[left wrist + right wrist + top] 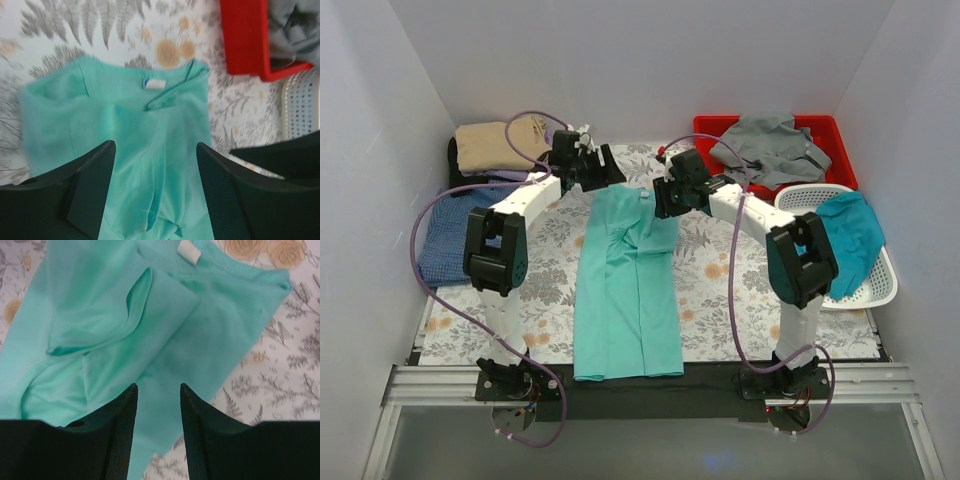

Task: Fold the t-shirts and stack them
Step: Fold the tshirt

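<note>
The mint green t-shirt [625, 290] lies folded into a long strip down the middle of the table, collar end at the back. My left gripper [604, 172] is open above its far left corner. In the left wrist view [155, 147] the jaws stand wide apart over the cloth [150, 115], near the collar label. My right gripper [666, 203] is open above the far right corner. Its jaws [158, 386] stand apart over the shirt's edge [200, 325], holding nothing. A tan t-shirt [500, 145] and a blue t-shirt [455, 235] lie at the left.
A red bin [835, 135] at the back right holds a grey t-shirt [770, 145]. A white basket [880, 285] at the right holds a teal t-shirt [852, 238]. The floral cloth [715, 290] covers the table. The bin [245, 40] and the basket [300, 105] show in the left wrist view.
</note>
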`<act>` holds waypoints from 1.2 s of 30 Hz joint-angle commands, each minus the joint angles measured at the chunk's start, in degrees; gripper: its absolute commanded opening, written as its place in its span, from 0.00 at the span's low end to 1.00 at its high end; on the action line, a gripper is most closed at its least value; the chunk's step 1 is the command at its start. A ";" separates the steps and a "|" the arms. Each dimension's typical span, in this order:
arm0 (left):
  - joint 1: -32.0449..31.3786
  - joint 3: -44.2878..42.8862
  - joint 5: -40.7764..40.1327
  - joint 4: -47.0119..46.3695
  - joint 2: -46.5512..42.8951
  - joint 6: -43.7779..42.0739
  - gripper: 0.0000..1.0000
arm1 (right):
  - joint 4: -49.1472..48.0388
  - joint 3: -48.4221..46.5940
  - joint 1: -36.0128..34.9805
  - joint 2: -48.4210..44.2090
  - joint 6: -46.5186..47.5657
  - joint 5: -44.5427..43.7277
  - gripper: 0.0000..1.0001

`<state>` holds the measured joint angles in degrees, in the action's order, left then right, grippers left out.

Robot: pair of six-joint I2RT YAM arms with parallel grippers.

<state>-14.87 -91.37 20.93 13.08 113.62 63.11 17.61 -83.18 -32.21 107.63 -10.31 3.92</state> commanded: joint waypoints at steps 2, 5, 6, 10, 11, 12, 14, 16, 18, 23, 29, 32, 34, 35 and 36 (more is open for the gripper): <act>-0.60 2.34 11.40 0.19 3.88 2.28 0.64 | -2.58 -9.54 1.88 7.58 0.81 5.30 0.46; -0.60 2.51 14.40 0.10 6.42 2.37 0.64 | -2.23 -13.58 3.37 11.88 0.20 6.53 0.46; -0.60 2.43 14.67 0.19 7.22 2.80 0.64 | -1.88 -14.37 3.64 12.85 -0.15 6.62 0.46; -0.60 1.20 12.75 0.98 10.56 2.98 0.64 | -0.73 -17.28 4.43 16.20 -0.42 7.06 0.46; -0.51 0.76 11.78 1.50 11.26 2.98 0.64 | 0.31 -18.85 4.52 17.94 -0.50 6.89 0.47; -0.51 -0.81 10.72 2.03 12.49 3.07 0.64 | 1.28 -20.08 4.69 19.01 -0.50 6.80 0.47; -0.42 -2.40 7.22 3.44 13.64 2.46 0.64 | 2.86 -21.93 4.96 22.25 -0.68 7.06 0.47; 0.02 -4.24 5.45 3.71 14.87 2.28 0.64 | 4.01 -24.74 5.22 25.41 -0.85 7.33 0.47; 0.46 -5.91 4.12 3.97 16.79 2.10 0.64 | 5.15 -27.11 5.22 27.18 -0.51 7.59 0.47; 1.86 -13.20 3.86 5.55 20.41 1.93 0.64 | 5.86 -31.25 5.49 31.32 0.46 7.68 0.46; 2.22 -15.07 4.21 5.55 19.89 1.49 0.64 | 4.02 -34.51 5.84 30.36 3.97 5.92 0.47; 2.22 -12.70 5.35 2.57 16.74 2.01 0.64 | 2.53 -34.42 6.01 27.37 5.38 5.40 0.48; 2.22 -11.20 7.27 0.90 15.41 2.98 0.64 | 1.73 -34.16 6.10 24.75 5.91 5.91 0.48; 2.22 -10.85 7.81 0.72 14.10 3.33 0.64 | 1.03 -33.90 6.19 23.95 5.82 6.27 0.49; 2.22 -9.97 8.51 0.20 13.21 3.59 0.64 | 0.68 -33.72 6.10 23.15 5.65 6.79 0.49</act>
<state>-12.64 -102.87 27.11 15.75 133.56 66.08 21.23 -115.31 -26.48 138.06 -6.28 10.20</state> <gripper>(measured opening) 0.638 0.484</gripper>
